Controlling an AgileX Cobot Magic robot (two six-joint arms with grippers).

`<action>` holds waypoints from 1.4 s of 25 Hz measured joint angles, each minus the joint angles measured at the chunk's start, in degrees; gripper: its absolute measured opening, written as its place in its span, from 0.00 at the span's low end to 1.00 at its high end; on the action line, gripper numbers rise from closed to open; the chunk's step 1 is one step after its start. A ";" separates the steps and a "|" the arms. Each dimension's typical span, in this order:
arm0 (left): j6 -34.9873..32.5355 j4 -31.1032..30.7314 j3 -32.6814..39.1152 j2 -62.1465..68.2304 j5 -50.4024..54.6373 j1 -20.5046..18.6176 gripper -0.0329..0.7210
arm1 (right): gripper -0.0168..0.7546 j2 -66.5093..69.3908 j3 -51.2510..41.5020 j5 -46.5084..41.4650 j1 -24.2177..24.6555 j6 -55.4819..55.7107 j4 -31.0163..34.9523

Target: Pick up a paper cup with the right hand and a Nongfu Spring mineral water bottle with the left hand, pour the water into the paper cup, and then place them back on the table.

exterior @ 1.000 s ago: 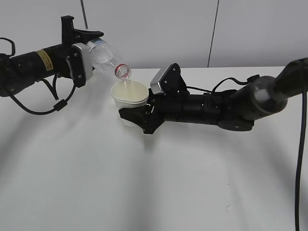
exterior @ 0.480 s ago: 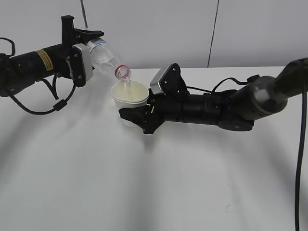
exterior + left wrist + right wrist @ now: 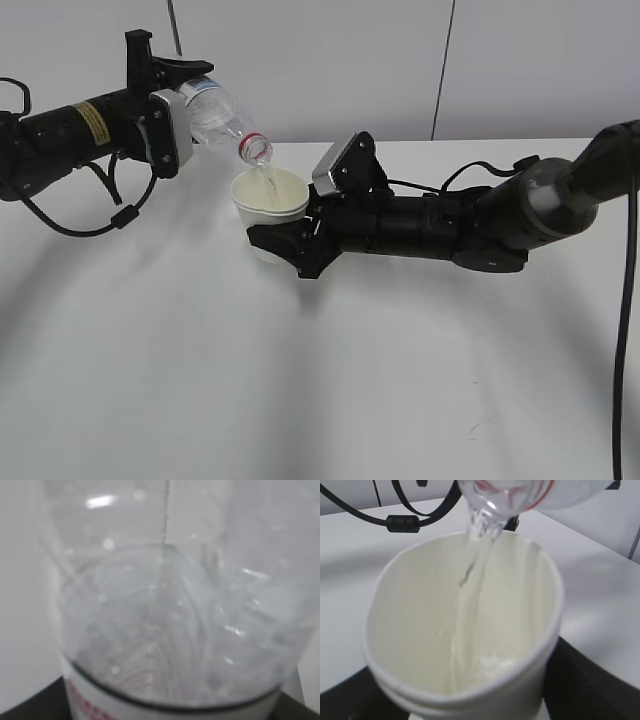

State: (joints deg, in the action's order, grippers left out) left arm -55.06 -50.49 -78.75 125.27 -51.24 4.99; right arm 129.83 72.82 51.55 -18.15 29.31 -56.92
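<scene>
A: Start with the exterior view. What step is this?

B: The pour, I'd say. The left gripper [image 3: 165, 85] is clamped on the body of the Nongfu Spring mineral water bottle [image 3: 220, 115], which is tilted mouth-down to the right. Its red-ringed neck sits just above the paper cup [image 3: 268, 205], and a thin stream of water [image 3: 266, 178] falls from the mouth into the cup.

A: And the cup?

B: The right gripper [image 3: 285, 238] holds it around the lower wall, upright, a little above the white desk [image 3: 320, 380] as far as I can tell. Whether the base is fully clear of the desk is hard to judge from this angle.

A: Left wrist view?

B: Almost filled by the clear bottle [image 3: 170, 605], blurred. A strip of the red-printed label shows at the bottom edge. The gripper's own fingertips are visible here as dark shapes in the bottom corners, on either side of the bottle.

A: Right wrist view?

B: It looks down into the cup [image 3: 465, 630]. The bottle mouth [image 3: 505, 495] hangs over the far rim and the stream [image 3: 470, 590] falls through the open inside of the cup to a small pool at the bottom. The cup looks far from full.

A: What does the next move call for?

B: Probably holding the tilt steady, then righting the bottle before lowering both to the desk, keeping the cup level so nothing spills.
</scene>
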 joint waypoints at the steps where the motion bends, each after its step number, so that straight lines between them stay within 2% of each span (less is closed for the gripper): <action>1: 0.00 0.06 0.00 0.00 0.00 0.00 0.57 | 0.69 0.00 0.00 0.00 0.00 0.00 0.00; 35: -0.95 0.42 0.00 0.00 -0.35 0.00 0.57 | 0.69 0.33 0.00 -0.31 0.00 0.00 -0.04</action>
State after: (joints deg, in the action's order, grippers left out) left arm -56.01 -50.07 -78.75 125.27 -51.59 4.99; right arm 130.16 72.82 51.24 -18.15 29.31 -56.96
